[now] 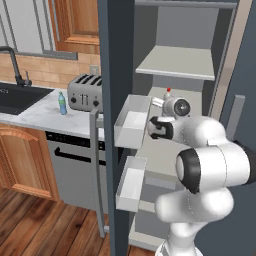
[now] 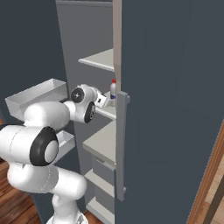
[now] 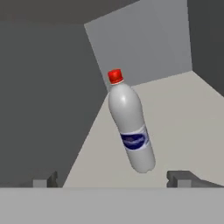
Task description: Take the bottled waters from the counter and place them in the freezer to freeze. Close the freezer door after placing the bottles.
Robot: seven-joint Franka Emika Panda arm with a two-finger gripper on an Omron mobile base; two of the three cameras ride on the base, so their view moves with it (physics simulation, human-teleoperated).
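The freezer (image 1: 172, 62) stands open, and its freezer door (image 1: 116, 55) is swung out to the left with white bins (image 1: 131, 122) on its inner face. A red-capped bottled water (image 3: 130, 127) with a blue-marked label stands on a pale shelf (image 3: 183, 113) inside; it leans in the hand view. Its cap peeks above the hand (image 1: 168, 90) and it shows beside a door edge (image 2: 113, 89). My gripper (image 3: 118, 179) is open just in front of the bottle's base, fingers apart on either side and not pressing it. A green-capped bottled water (image 1: 62, 104) stands on the counter (image 1: 35, 114).
A steel toaster (image 1: 85, 92) sits on the counter close to the freezer door. A black sink (image 1: 20, 97) with a dark faucet lies further left, a dishwasher (image 1: 70, 165) below. A second slate door with a long handle (image 2: 121, 144) flanks the opening on the right.
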